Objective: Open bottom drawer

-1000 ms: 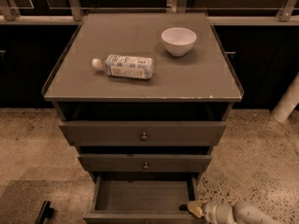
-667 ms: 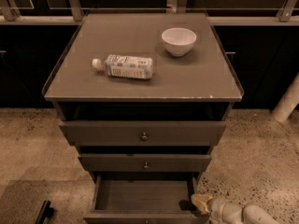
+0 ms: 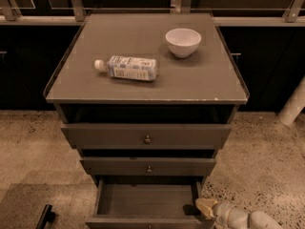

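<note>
Judging from the bottom drawer (image 3: 145, 200), seems all but done: pulled well forward of the two fronts above it, with the dark inner floor and both side walls on show. Front panel cut by the lower edge of the view, so no seeing the knob or the full reach of the pull. Lies just left of the jaws, at the foot of the cabinet. As for the jaws: low at the right front corner of that drawer, touching or just beside its right wall, at the tip of the pale arm (image 3: 240, 218) reaching in from the lower right. Impossible to tell whether clenched or released, or whether grasping anything. Up and left of the jaws, the middle drawer (image 3: 147, 167), front flush and small knob showing, not drawn out like the one below. Higher again, the top drawer (image 3: 147, 136), likewise in. Further up, on the bench (image 3: 86, 87): a plastic bottle (image 3: 127, 67) lying on its side, well up and left of the jaws, and a white bowl (image 3: 183, 42) upright, far above and slightly left, apart from the bottle. Left to do, probably little: perhaps just letting go, if anything is held, and backing off to the right without nudging the drawer back in.
</note>
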{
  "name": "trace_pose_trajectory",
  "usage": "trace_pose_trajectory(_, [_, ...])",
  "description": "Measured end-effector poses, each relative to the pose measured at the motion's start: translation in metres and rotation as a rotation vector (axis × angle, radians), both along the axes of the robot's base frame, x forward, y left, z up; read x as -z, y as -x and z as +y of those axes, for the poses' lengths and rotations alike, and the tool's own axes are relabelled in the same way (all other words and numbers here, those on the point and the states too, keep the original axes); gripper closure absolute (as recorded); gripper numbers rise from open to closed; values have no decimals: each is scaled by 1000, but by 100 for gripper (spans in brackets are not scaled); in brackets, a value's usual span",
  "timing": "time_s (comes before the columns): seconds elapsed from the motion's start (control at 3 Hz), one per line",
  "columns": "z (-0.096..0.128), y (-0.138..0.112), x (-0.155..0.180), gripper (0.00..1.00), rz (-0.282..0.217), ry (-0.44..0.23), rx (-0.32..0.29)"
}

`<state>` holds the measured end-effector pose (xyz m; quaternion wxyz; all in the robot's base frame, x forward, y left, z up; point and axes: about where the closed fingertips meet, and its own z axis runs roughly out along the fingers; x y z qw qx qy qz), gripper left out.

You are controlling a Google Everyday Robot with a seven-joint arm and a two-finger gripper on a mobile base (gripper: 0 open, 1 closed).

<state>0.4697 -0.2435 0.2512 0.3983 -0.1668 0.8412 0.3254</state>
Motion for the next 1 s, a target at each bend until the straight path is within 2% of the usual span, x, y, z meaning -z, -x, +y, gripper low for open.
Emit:
trace_pose_trajectory(0.67, [0, 0, 0, 0, 0, 0, 0])
trace_pose_trajectory(1.0, [0, 0, 0, 0, 0, 0, 0])
